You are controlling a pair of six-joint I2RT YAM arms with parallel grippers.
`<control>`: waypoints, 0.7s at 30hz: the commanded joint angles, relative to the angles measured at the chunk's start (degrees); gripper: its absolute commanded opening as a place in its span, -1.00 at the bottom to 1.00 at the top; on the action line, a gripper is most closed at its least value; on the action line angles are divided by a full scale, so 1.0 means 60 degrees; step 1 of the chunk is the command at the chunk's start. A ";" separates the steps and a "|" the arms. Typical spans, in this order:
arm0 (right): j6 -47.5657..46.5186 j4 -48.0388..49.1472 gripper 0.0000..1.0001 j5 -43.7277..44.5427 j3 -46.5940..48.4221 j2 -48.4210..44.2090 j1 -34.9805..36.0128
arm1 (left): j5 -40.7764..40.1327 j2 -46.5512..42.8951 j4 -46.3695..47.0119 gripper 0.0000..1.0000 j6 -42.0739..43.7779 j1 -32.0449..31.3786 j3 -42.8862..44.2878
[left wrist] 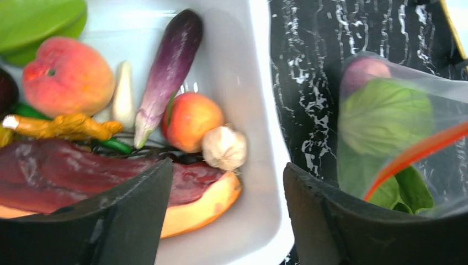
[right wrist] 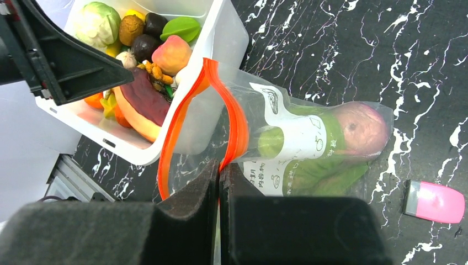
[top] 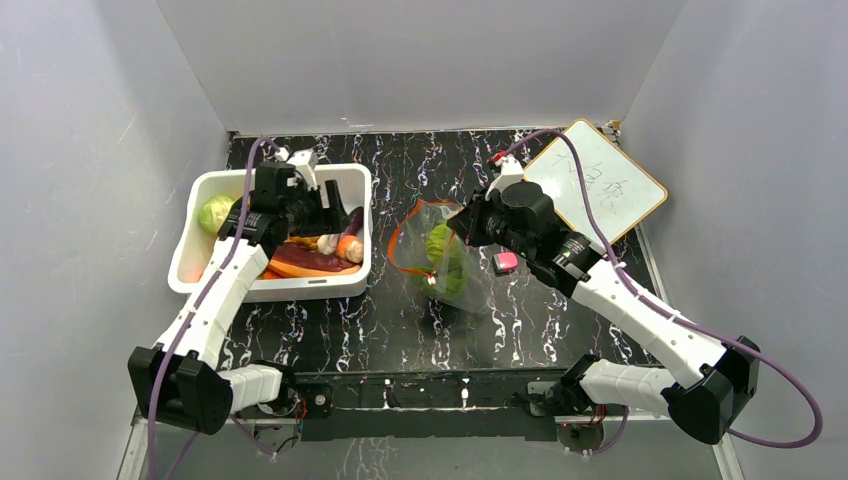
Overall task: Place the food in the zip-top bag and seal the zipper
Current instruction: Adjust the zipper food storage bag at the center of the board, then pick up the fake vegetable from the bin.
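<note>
The zip-top bag (top: 447,262) hangs over the black marbled table beside the bin, with a green leafy piece (right wrist: 325,176) and a purplish round piece (right wrist: 359,130) inside. My right gripper (right wrist: 219,168) is shut on the red-orange zipper (right wrist: 237,121), and the mouth gapes in a loop toward the bin. My left gripper (left wrist: 227,171) hangs open over the right end of the white bin (left wrist: 259,83), holding nothing. Below it lies food: a purple eggplant (left wrist: 168,66), peaches (left wrist: 66,77), a pale bulb (left wrist: 223,148) and a dark red slice (left wrist: 83,176).
A small pink block (top: 506,262) lies on the table just right of the bag. A whiteboard (top: 600,185) leans at the back right. Grey walls close in the table on three sides. The bin (top: 270,290) holds a cabbage (top: 215,213) at its left end.
</note>
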 commanded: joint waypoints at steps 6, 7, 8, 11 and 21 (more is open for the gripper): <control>-0.0063 0.0862 -1.00 -0.0019 0.0240 -0.0440 0.0008 | 0.1617 0.0239 0.0046 0.22 0.0133 0.0989 -0.0861; -0.0060 0.0830 -1.00 -0.0005 0.0264 -0.0440 0.0008 | 0.1738 0.0270 0.0148 0.22 0.0134 0.1009 -0.0952; -0.0063 0.0813 -1.00 0.0001 0.0298 -0.0431 0.0006 | 0.1927 0.0317 0.0309 0.22 0.0134 0.1021 -0.1083; -0.0045 0.0759 -1.00 -0.0011 0.0382 -0.0432 0.0000 | 0.2273 0.0574 0.0437 0.26 0.0141 0.1040 -0.1281; 0.0042 0.0799 -1.00 0.0018 0.0120 -0.0586 0.0007 | 0.3011 0.1280 0.1047 0.36 0.0164 0.1043 -0.1682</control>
